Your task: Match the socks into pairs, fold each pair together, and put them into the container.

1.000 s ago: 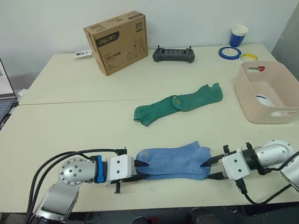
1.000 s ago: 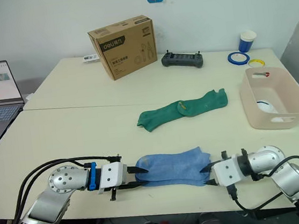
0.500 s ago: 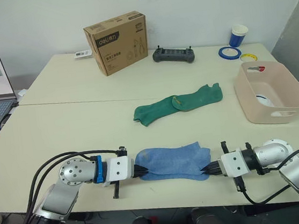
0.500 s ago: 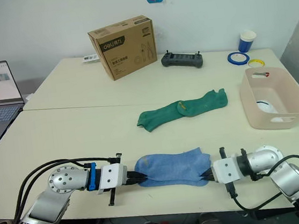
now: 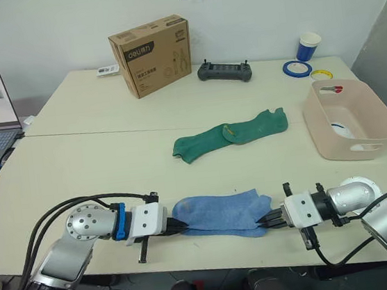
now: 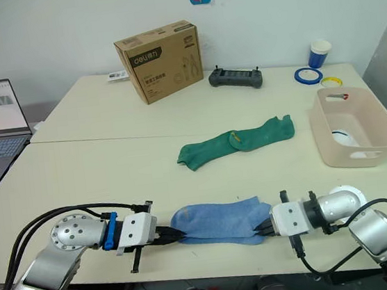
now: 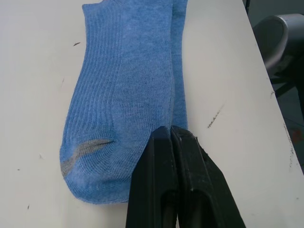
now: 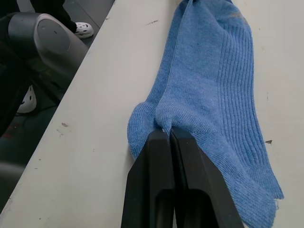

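1. The light blue socks [image 5: 219, 212] are lying stacked along the table's [image 5: 97, 156] near edge.
2. The left gripper [image 5: 177, 224] is pinching their toe end.
3. The right gripper [image 5: 266, 220] is clamping the cuff end.

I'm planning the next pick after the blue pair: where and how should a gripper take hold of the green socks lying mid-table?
Probably best to grip the green socks at one of their narrow ends, coming in low along the table from that end. They lie flat, stretched out and overlapping in the middle, so each end offers a thin edge for two fingers. One gripper per end would likely suit folding, as with the blue socks.
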Controlling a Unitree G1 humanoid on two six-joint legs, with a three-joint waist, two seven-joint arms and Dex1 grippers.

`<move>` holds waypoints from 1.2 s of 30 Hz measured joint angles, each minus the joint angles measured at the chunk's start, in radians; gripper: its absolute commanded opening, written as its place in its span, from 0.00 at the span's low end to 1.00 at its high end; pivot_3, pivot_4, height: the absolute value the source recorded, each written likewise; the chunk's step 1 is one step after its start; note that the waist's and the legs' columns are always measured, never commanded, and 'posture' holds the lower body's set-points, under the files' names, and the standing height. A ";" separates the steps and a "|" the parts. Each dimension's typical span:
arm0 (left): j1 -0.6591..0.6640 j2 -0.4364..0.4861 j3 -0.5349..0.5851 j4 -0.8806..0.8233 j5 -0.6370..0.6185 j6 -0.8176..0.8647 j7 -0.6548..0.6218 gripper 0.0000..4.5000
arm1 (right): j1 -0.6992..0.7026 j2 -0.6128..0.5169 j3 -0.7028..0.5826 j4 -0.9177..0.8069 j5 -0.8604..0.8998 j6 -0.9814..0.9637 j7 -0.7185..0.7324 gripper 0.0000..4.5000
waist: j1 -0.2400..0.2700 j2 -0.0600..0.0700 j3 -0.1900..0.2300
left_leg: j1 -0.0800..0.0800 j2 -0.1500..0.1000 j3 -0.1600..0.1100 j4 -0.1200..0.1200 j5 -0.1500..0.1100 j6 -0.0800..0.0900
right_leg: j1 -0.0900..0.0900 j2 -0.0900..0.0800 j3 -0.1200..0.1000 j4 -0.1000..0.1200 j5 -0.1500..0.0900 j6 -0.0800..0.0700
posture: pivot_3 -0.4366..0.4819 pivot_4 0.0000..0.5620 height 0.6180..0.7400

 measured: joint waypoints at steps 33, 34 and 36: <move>-0.082 -0.049 0.021 0.103 -0.038 0.020 0.011 0.00 | -0.018 0.019 -0.039 0.002 0.080 0.178 -0.019 0.22 | -0.001 0.000 0.000 | 0.000 0.000 -0.001 0.000 0.000 0.000 | 0.000 0.001 0.000 0.000 0.000 0.000 | 0.48 0.27 1.00; -0.082 -0.049 0.021 0.103 -0.038 0.020 0.010 0.00 | -0.015 0.021 -0.038 0.002 0.078 0.175 -0.019 0.22 | -0.001 0.000 0.000 | 0.000 0.000 -0.001 0.000 0.000 0.000 | 0.000 0.001 0.000 0.000 0.000 0.000 | 0.48 0.27 1.00; -0.082 -0.049 0.021 0.103 -0.037 0.019 0.008 0.00 | -0.015 0.021 -0.038 0.002 0.071 0.172 -0.019 0.22 | -0.001 0.000 0.000 | 0.000 0.000 -0.001 0.000 0.000 0.000 | 0.000 0.001 0.000 0.000 0.000 0.000 | 0.48 0.27 1.00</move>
